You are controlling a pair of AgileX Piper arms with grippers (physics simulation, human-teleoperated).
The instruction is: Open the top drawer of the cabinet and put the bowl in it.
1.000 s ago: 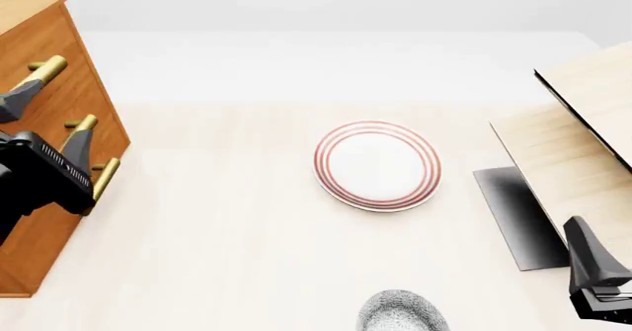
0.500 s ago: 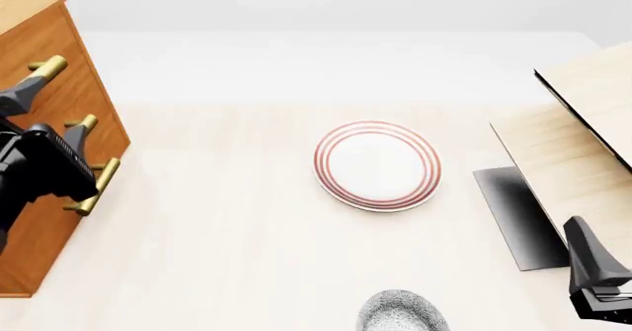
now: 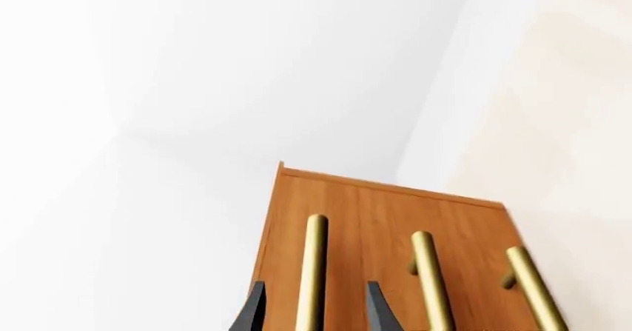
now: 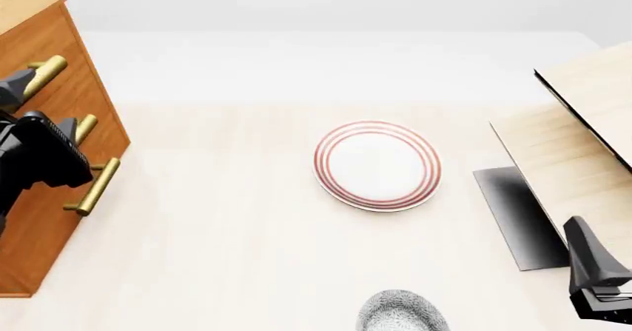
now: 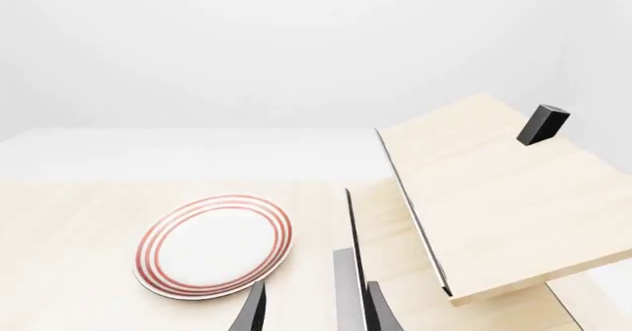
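The orange-brown cabinet (image 4: pixel 44 231) stands at the table's left edge with three brass bar handles on its front. My left gripper (image 4: pixel 18 85) is at the top drawer (image 4: pixel 71 53). In the left wrist view its open fingers (image 3: pixel 254 312) straddle that drawer's handle (image 3: pixel 314 264) without touching it. The drawer looks closed. The speckled grey-and-white bowl (image 4: pixel 400 312) sits at the near edge of the table, partly cut off. My right gripper (image 4: pixel 587 261) hangs open and empty at the near right, well right of the bowl (image 5: pixel 314 312).
A flat white plate with red rings (image 4: pixel 377 165) lies mid-table. A pale wooden box (image 4: pixel 582 146) with a dark panel (image 4: pixel 513 212) fills the right side, close to my right gripper. The two lower handles (image 3: pixel 431 279) sit beside the gripped-around one.
My left arm has shifted up and in toward the cabinet front, uncovering the lowest handle. The right arm, bowl and plate have not moved.
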